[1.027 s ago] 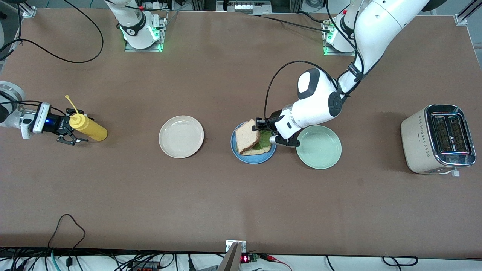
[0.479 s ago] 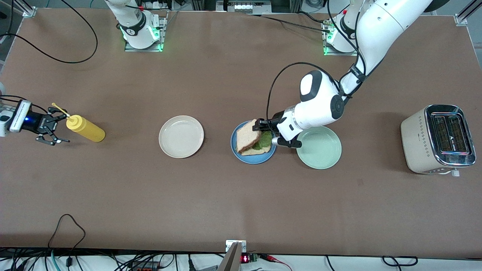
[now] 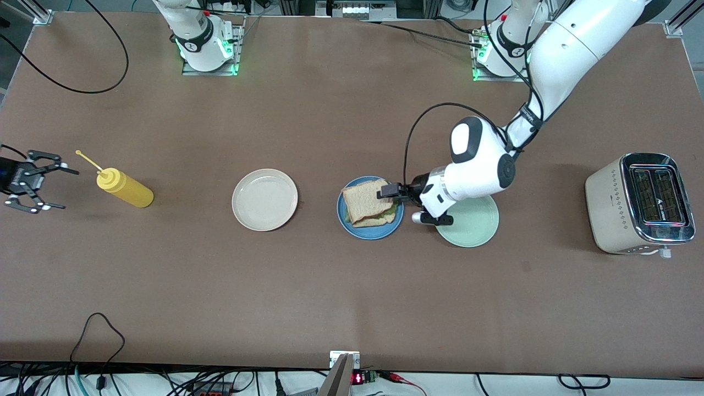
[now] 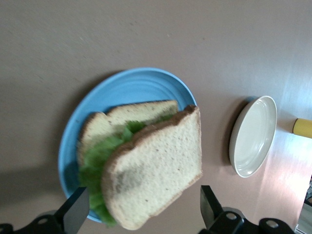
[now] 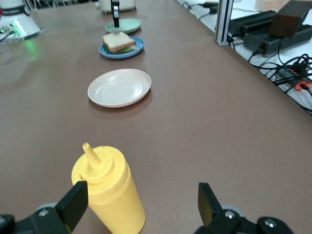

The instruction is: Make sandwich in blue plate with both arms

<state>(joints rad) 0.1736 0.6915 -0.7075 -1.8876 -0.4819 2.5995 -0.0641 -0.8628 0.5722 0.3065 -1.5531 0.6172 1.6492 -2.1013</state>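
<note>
Currently, reading the front view from its right-arm end to its left-arm end: the right gripper (image 3: pixel 34 180) is rising and drawing back at the table's edge, fingers spread and empty, just beside the yellow squeeze bottle (image 3: pixel 125 188), which stands upright at about 3 o'clock from it. Next come the cream plate (image 3: pixel 264 199), bare, and the blue plate (image 3: pixel 369 231), which carries the sandwich (image 3: pixel 367 204): two slices of bread with green lettuce (image 4: pixel 97 161) between them. In the left wrist view the top slice (image 4: pixel 155 168) sits skewed, overhanging the lower slice (image 4: pixel 132 115) and the plate's rim. The left gripper (image 3: pixel 391 192) hovers at the sandwich's 3 o'clock edge, its fingers (image 4: pixel 73 214) parted on either side of the bread and holding nothing. The mint plate (image 3: pixel 473 226) lies partly under that arm, and the toaster (image 3: pixel 638 202) stands at the left arm's end of the table.

Judgement: the stack appears assembled. A clean finish calls for drawing the left gripper straight up and away with its fingers wide, so neither drags the loose top slice off the lettuce.
</note>
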